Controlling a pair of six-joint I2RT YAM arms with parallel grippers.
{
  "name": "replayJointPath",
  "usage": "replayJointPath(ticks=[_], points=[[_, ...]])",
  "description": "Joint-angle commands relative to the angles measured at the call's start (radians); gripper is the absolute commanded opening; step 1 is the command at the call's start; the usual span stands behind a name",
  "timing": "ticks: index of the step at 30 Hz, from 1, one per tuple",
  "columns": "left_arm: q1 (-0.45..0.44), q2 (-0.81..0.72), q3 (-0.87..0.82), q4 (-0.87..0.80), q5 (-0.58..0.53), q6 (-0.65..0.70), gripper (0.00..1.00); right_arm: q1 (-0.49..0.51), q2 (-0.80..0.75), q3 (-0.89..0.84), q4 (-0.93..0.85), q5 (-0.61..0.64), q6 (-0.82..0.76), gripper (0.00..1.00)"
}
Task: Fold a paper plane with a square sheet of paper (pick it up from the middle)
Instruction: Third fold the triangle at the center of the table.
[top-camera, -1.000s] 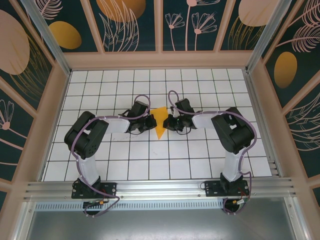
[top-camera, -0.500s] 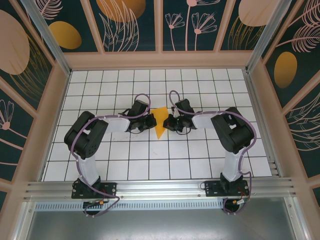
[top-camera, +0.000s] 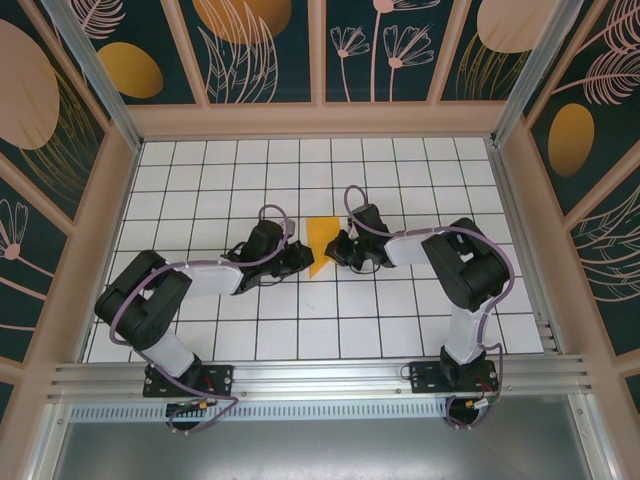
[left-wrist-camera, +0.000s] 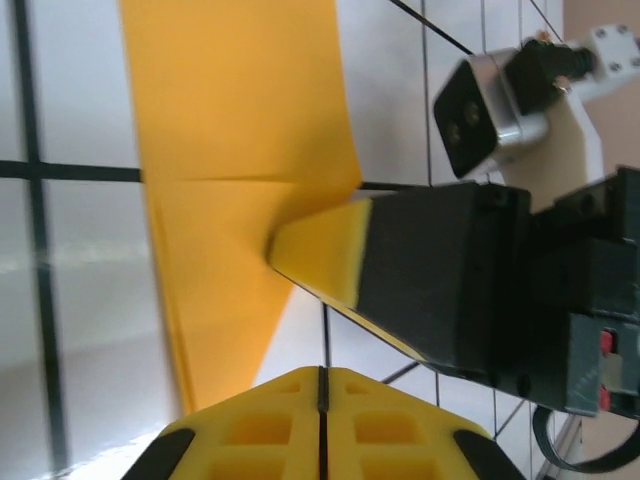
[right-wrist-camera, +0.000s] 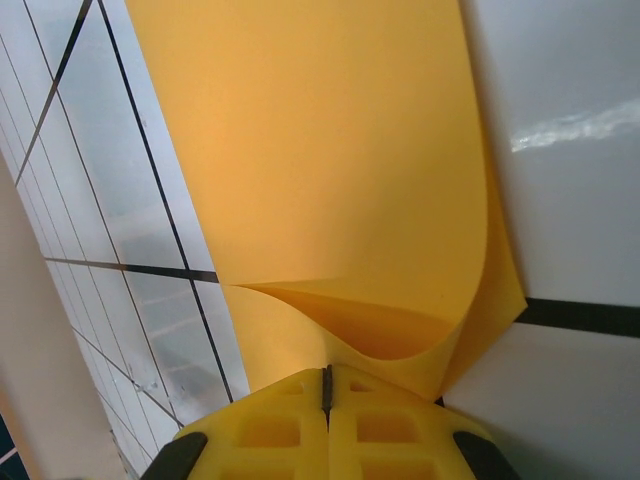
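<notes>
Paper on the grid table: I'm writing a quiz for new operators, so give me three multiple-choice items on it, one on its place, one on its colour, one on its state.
1. Where does the paper lie?
A. Between the left end effector and the right end effector
B. Against the back wall
C. Beside the arm bases

2. What colour is it?
A. White
B. Orange-yellow
C. Blue

3. What state is it in?
A. A flat square
B. A crumpled ball
C. Folded to a point

Answers: 1 A, the top view shows it between the two tips; 2 B, every view shows that colour; 3 C, it narrows to a point and a crease crosses it.
</notes>
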Motion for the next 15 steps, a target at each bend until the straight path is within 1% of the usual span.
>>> replayJointPath(ticks=[1, 4, 7, 11, 15], points=[[-0.015, 0.042, 0.004, 0.051, 0.043, -0.026, 0.04, 0.016, -0.001, -0.024, -0.048, 0.017, 0.041, 0.00], [-0.015, 0.078, 0.017, 0.030, 0.032, -0.026, 0.00, 0.015, 0.001, -0.025, -0.042, 0.013, 0.043, 0.00], [-0.015, 0.128, 0.034, 0.018, 0.028, -0.026, 0.00, 0.016, 0.002, -0.025, -0.036, 0.005, 0.038, 0.00], [-0.014, 0.149, 0.042, -0.023, -0.020, -0.012, 0.00, 0.015, -0.005, -0.025, -0.030, -0.004, 0.017, 0.00], [-0.015, 0.164, 0.030, -0.075, -0.056, -0.004, 0.00, 0.014, -0.028, -0.018, -0.010, -0.022, -0.060, 0.00]])
